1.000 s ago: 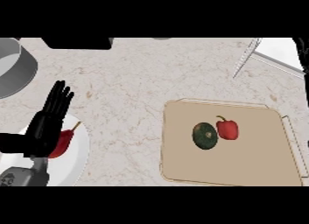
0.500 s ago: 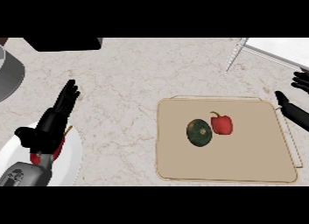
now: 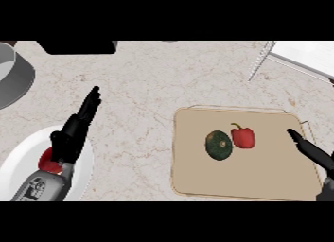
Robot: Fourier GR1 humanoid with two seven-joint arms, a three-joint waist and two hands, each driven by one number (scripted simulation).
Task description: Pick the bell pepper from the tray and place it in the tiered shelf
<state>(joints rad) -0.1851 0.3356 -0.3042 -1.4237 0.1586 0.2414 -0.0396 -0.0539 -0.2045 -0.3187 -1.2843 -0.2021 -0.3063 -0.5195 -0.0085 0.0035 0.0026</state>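
A red bell pepper (image 3: pixel 242 137) with a green stem lies on the tan tray (image 3: pixel 267 179), right beside a dark green round vegetable (image 3: pixel 219 145). My right hand (image 3: pixel 321 157) is open at the tray's right edge, fingers straight, a short way right of the pepper and not touching it. My left hand (image 3: pixel 73 133) is open at the left, fingers pointing up over the counter. The white tiered shelf (image 3: pixel 302 54) shows only as a corner at the top right.
A white plate (image 3: pixel 15 170) holding a red item (image 3: pixel 49 160) lies under my left forearm. A grey pot (image 3: pixel 5 75) stands at the upper left. A black object (image 3: pixel 78 46) sits at the top edge.
My right hand has dropped lower and come in over the tray's right edge toward the pepper. My left hand has stayed open over the plate.
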